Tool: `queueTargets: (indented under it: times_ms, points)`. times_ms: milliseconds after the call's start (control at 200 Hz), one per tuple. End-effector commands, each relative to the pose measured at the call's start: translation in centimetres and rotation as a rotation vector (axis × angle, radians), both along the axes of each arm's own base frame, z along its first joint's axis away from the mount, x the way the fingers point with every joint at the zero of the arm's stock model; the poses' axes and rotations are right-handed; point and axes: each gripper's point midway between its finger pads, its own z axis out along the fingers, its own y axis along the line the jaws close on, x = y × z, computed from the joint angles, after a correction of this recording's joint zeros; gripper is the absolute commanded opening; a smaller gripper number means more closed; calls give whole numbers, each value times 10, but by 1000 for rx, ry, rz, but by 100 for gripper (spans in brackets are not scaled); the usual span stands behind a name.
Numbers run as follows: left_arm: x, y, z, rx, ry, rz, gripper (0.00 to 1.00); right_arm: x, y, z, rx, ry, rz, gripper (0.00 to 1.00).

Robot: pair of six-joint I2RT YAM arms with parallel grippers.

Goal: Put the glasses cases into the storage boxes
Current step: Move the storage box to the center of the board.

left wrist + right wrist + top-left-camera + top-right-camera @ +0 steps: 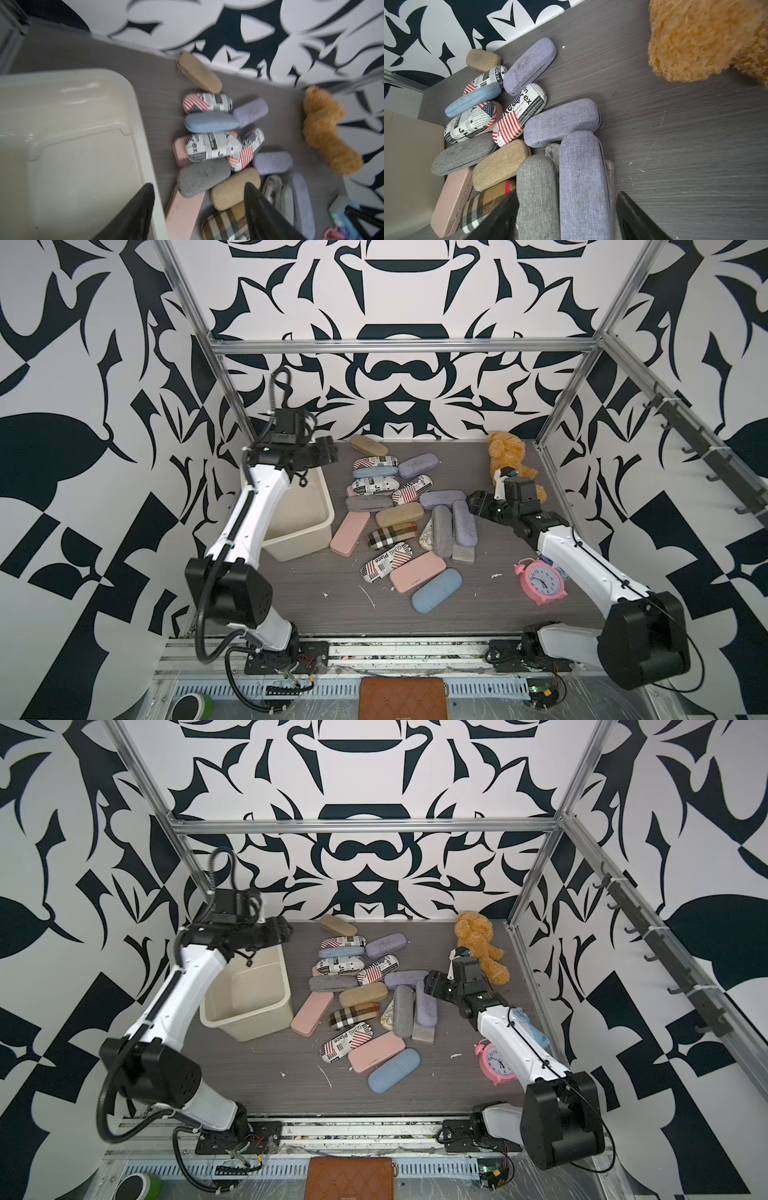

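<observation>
**Nineteen cases heaped on the desk, one tub waiting**

The oblong, rounded hard glasses cases (400,514) lie heaped on the grey wood-grain desk (291,601), just beside the cream-white rectangular plastic storage tub (299,547). None shows inside it, though the left arm hides part of its floor. The left tool (330,452) hangs over the tub's far end, jaws apart, nothing between them. The right tool (471,500) hovers at the far end of a lilac fabric-covered case (464,523), likewise spread and empty.

Counted as overlap allows: four newspaper-and-flag print cases (386,568), three lilac, three pink cases (417,571) (one mostly buried), two blue cases (436,590), two tan, two grey cases (441,531), one plaid case (392,535), one pale grey flat case (463,553) and one pale printed case (426,537) largely hidden. Nineteen in all, and one tub.

They look light and rigid, unlikely to crush. Fabric shells should grip well; the smooth pink ones may slip. The best hold is probably across the short width at mid-length, top-lying cases first, since several lean on neighbours.
</observation>
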Motion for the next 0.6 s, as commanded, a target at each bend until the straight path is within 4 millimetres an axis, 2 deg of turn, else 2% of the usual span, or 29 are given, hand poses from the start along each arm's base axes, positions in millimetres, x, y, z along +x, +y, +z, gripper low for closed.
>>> queueTargets:
  times_ms: [0,85,205,295,385,505,595]
  points:
    - [-23,34,-31,198,165,106,64,3,1,12,-20,-39,4,77]
    - [-27,34,-43,275,181,111,62,4,3,11,-19,-41,8,77]
    - [-33,36,-47,387,168,107,62,6,6,5,-22,-26,20,77]
    - [-37,35,-51,388,174,102,62,7,11,1,-26,-14,34,76]
    - [-38,30,-72,376,200,71,60,7,19,2,-30,-21,67,75]
    - [-44,30,-92,388,281,59,46,2,45,10,-14,-58,169,74]
    - [-50,31,-92,389,280,58,36,-12,92,24,27,-126,345,75]
